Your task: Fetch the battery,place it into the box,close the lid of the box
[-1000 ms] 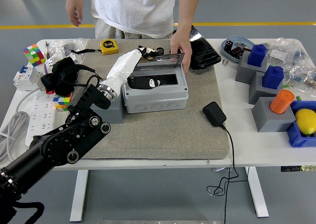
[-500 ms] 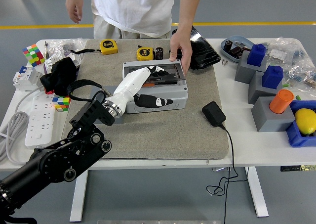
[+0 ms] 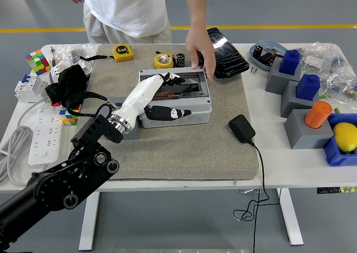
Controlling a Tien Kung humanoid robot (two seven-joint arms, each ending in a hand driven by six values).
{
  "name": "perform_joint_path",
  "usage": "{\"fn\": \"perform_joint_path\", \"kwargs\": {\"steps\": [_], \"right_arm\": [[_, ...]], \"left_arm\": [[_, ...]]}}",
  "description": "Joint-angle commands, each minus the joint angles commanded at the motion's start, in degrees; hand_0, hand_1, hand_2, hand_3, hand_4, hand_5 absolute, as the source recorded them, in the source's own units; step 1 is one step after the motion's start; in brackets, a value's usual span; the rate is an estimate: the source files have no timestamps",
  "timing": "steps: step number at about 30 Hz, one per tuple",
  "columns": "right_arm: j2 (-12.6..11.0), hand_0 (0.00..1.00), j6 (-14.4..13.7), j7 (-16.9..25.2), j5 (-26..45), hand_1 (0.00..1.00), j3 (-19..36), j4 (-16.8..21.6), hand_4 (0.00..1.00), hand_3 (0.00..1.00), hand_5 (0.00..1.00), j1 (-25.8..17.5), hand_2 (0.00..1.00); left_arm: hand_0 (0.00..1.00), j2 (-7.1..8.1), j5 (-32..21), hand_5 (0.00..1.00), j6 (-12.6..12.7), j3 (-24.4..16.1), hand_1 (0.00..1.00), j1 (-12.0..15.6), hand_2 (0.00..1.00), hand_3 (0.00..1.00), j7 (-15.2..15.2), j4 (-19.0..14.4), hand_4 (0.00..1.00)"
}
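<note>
On the grey box (image 3: pixel 175 96), the lid lies nearly shut under the left hand (image 3: pixel 167 82), fingers loosely spread, grasping nothing (battery unseen, presumably inside). A person's hand (image 3: pixel 199 51) steadies the far edge. Next, probably: press it flush.

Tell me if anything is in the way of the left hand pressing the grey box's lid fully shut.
The left hand lies on the lid of the grey box. A person's hand rests at the box's far right corner, touching the rim. Nothing else visible stands between the hand and the lid.
</note>
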Motion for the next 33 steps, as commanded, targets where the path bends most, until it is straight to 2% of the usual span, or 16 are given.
{"fn": "perform_joint_path", "kwargs": {"steps": [9, 13, 14, 16, 18, 22, 25, 26, 33], "right_arm": [[-0.10, 0.546, 0.03, 0.00, 0.27, 0.598, -0.16, -0.15, 0.911, 0.540, 0.473, 0.04, 0.583], [-0.25, 0.546, 0.05, -0.01, 0.34, 0.598, -0.17, -0.20, 0.911, 0.540, 0.473, 0.11, 0.583], [-0.25, 0.545, 0.05, -0.02, 0.36, 0.597, -0.15, -0.22, 0.911, 0.541, 0.473, 0.12, 0.583], [-0.27, 0.545, 0.08, -0.02, 0.39, 0.597, -0.07, -0.24, 0.911, 0.541, 0.473, 0.14, 0.583], [-0.29, 0.545, 0.09, -0.04, 0.45, 0.597, -0.07, -0.27, 0.911, 0.541, 0.473, 0.19, 0.583], [-0.35, 0.545, 0.10, -0.06, 0.49, 0.598, -0.13, -0.36, 0.912, 0.541, 0.474, 0.38, 0.584], [-0.42, 0.545, 0.10, -0.05, 0.45, 0.598, -0.15, -0.39, 0.912, 0.541, 0.474, 0.55, 0.584], [-0.45, 0.545, 0.09, -0.05, 0.47, 0.598, -0.16, -0.39, 0.912, 0.541, 0.474, 0.60, 0.584], [-0.75, 0.545, 0.13, -0.06, 0.47, 0.598, -0.22, -0.27, 0.913, 0.541, 0.473, 0.79, 0.584]], "left_arm": [[0.719, -0.02, -0.03, 0.300, -0.03, -12.33, 0.697, 4.56, 0.695, 0.720, -1.01, -2.52, 0.998], [0.719, 0.38, -3.25, 0.300, -0.26, -18.09, 0.697, 6.17, 0.695, 0.720, -2.04, -2.82, 0.998], [0.722, 0.45, -4.62, 0.296, -0.25, -19.33, 0.695, 6.61, 0.682, 0.689, -2.81, -2.82, 0.998], [0.722, 0.60, -7.90, 0.296, 0.21, -21.46, 0.695, 7.55, 0.682, 0.689, -4.88, -2.87, 0.998], [0.722, 0.75, -10.59, 0.296, 0.65, -23.26, 0.695, 8.49, 0.682, 0.689, -6.38, -2.99, 0.998], [0.722, 1.03, -12.74, 0.305, 0.64, -25.44, 0.691, 9.77, 0.676, 0.674, -7.05, -3.07, 0.998], [0.722, 1.13, -13.32, 0.305, -0.01, -26.52, 0.691, 10.25, 0.676, 0.674, -6.67, -2.85, 0.998], [0.699, 1.12, -13.42, 0.307, -0.49, -26.98, 0.682, 10.37, 0.662, 0.708, -6.23, -2.76, 0.998], [0.700, 0.76, -14.16, 0.306, -1.22, -30.23, 0.682, 10.99, 0.659, 0.698, -5.72, -3.09, 0.998]]}}
